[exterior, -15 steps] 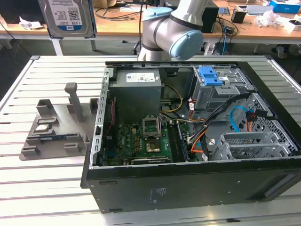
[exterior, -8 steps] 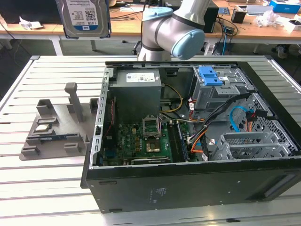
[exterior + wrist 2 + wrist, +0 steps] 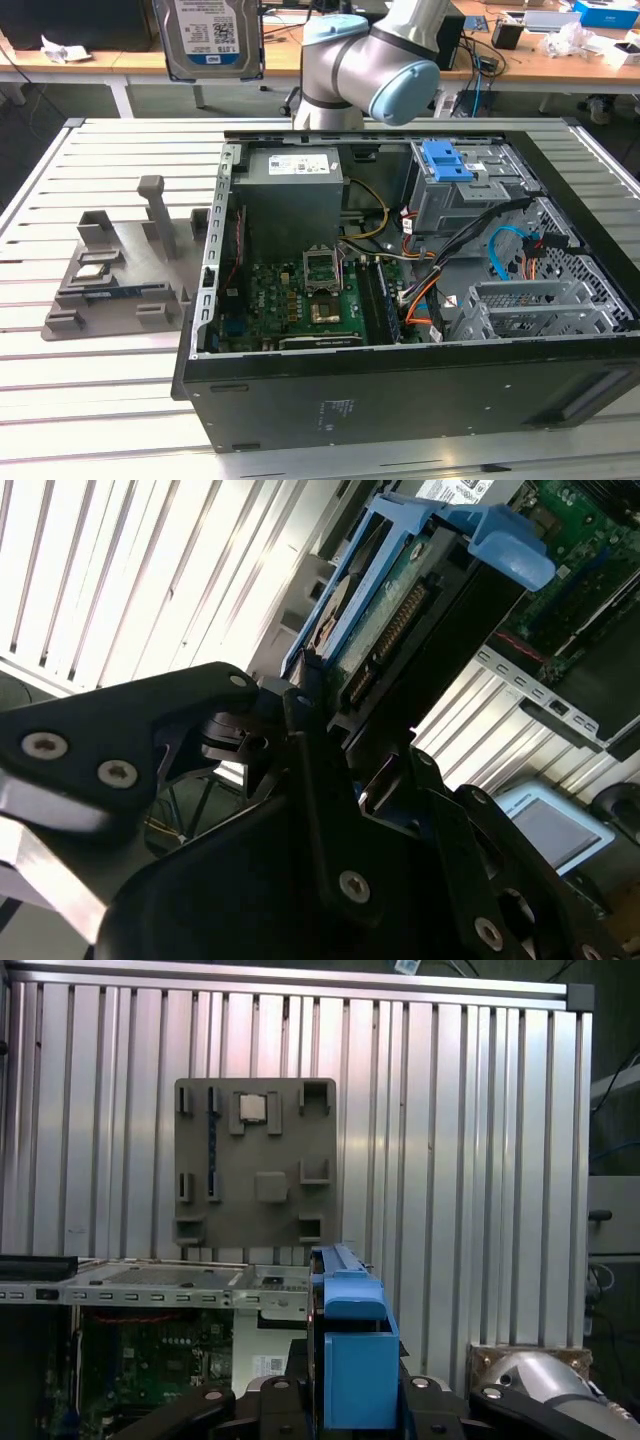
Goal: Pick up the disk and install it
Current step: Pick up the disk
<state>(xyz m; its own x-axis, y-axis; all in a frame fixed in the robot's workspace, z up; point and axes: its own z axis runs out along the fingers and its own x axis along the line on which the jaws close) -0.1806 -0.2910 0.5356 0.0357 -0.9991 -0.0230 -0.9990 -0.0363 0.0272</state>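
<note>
1. the gripper is clenched on the disk. in both wrist views its black fingers close on either side of the disk's blue frame. the grasp looks firm but sits at one end only.
2. in the exterior view the disk hangs high with its label facing the camera. it is to the exterior view's left of the arm and well apart from the open case, which lies on the slatted table.
3. the first wrist view looks past the disk onto the grey fixture, which has a chip in one pocket. the case edge is nearby.
4. the first risk, as i judge it, is the hold itself. it is on plastic, so the frame could flex, or the disk could tilt between the fingers if it bumps anything. a tilted disk would likely jam in a bay rather than slide.
5. the drive cage has a blue carrier at its top, and cables cross just beside it. the disk or the fingers could snag a cable or knock the cage wall on the way in.
6. the disk is held well above everything else. if the grip slipped over the case, a fall onto the board could damage both.
</note>
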